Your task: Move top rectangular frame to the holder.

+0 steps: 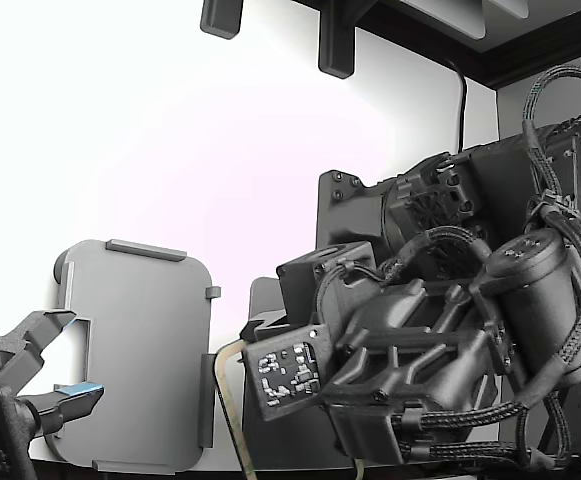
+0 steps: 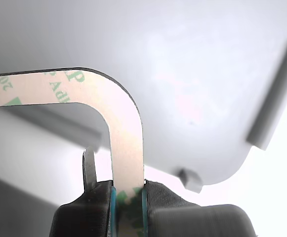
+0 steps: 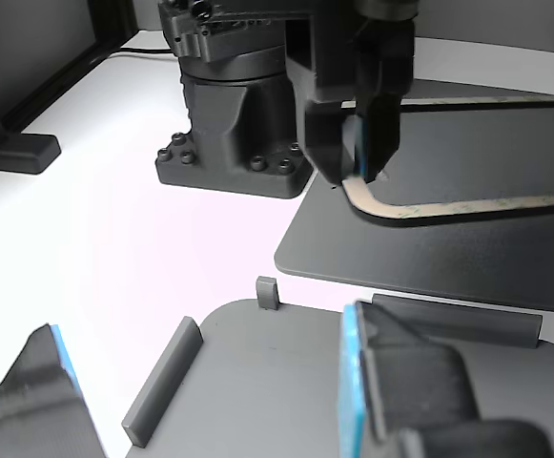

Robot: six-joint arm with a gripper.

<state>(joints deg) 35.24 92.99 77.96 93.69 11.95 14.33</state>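
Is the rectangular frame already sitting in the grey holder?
No, the rectangular frame is gripped at its short end by the fingers, above the dark mat, apart from the holder.

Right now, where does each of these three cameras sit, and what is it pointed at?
Exterior view: high above the table, facing the arm, whose tool grips the frame; holder on its left.
Wrist view: on the arm, looking past the tool at frame and holder.
Other view: above the holder, facing the arm.
All three share the gripped frame.
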